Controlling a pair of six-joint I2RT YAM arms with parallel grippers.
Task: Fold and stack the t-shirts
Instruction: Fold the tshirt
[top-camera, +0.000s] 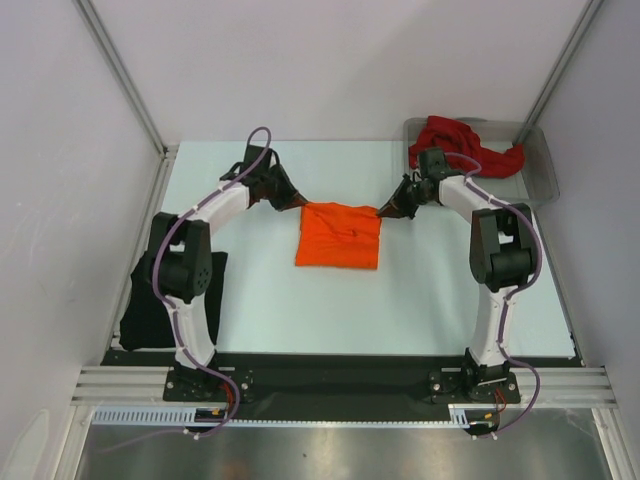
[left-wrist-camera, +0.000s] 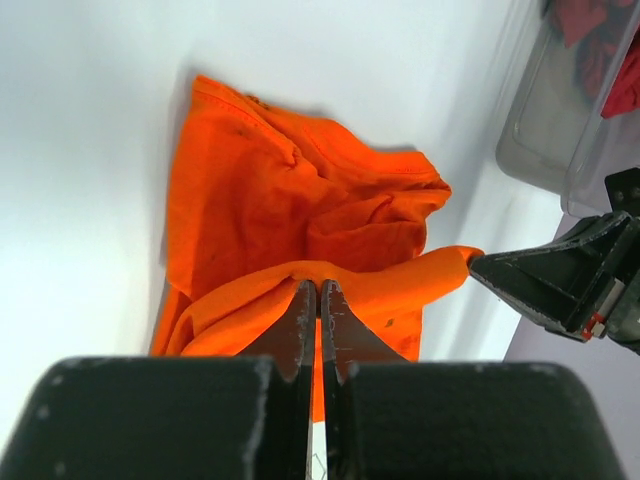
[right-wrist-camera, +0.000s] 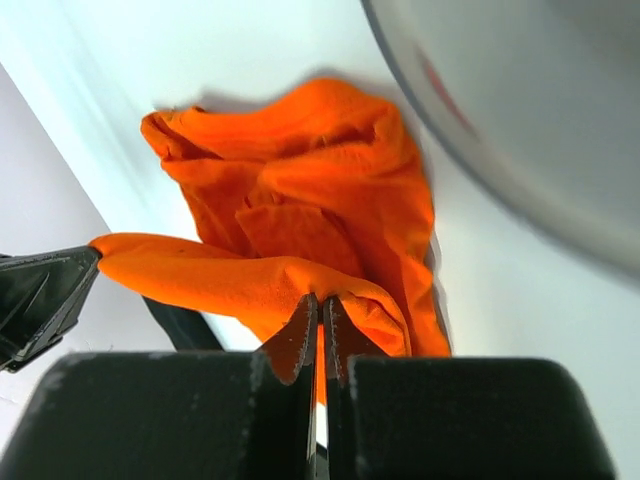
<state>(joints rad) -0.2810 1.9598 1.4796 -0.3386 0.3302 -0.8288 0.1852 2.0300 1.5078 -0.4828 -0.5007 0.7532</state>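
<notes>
The bright orange t-shirt (top-camera: 339, 236) lies partly folded in the middle of the table, its far edge lifted and stretched between both grippers. My left gripper (top-camera: 299, 204) is shut on the shirt's far left corner (left-wrist-camera: 300, 275). At the far right corner (right-wrist-camera: 330, 290) my right gripper (top-camera: 384, 212) is shut on the cloth too. A dark red t-shirt (top-camera: 462, 145) is bunched in the clear grey tray (top-camera: 541, 170) at the back right. Flat at the table's left edge lies a black t-shirt (top-camera: 148, 300), partly behind the left arm.
Grey walls with metal posts enclose the table on the left, back and right. The tray's rim (left-wrist-camera: 540, 130) stands close to the right gripper. Both arm bases sit on the rail at the near edge (top-camera: 340, 385).
</notes>
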